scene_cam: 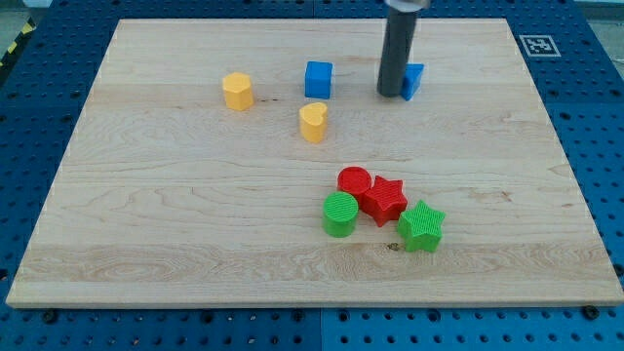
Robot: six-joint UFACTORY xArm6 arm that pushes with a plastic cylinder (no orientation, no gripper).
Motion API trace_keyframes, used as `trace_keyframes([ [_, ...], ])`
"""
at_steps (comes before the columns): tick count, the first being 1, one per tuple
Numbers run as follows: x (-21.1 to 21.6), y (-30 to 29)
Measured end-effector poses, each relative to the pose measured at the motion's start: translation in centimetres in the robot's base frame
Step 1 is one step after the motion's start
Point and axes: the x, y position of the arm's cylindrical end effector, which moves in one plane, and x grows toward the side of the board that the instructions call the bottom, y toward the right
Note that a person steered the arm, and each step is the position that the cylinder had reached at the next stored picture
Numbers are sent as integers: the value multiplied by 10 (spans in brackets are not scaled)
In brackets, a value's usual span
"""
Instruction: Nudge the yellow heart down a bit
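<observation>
The yellow heart [313, 122] lies on the wooden board [175, 214], a little above the middle. My tip [391, 94] stands at the view's upper right of it, well apart from the heart and right against the left side of a blue block [413, 80] that the rod partly hides. A blue cube [318, 79] sits just above the heart. A yellow hexagon-like block [237, 91] lies to the heart's upper left.
Below the heart, at the lower middle, a cluster: a red cylinder [354, 182], a red star [385, 199], a green cylinder [340, 214] and a green star [421, 225]. A blue pegboard [595, 117] surrounds the board.
</observation>
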Motion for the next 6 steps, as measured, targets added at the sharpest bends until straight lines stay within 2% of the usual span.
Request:
trace_keyframes([
  [1, -5, 24],
  [2, 10, 19],
  [3, 33, -14],
  [4, 40, -75],
  [5, 40, -145],
  [6, 23, -178],
])
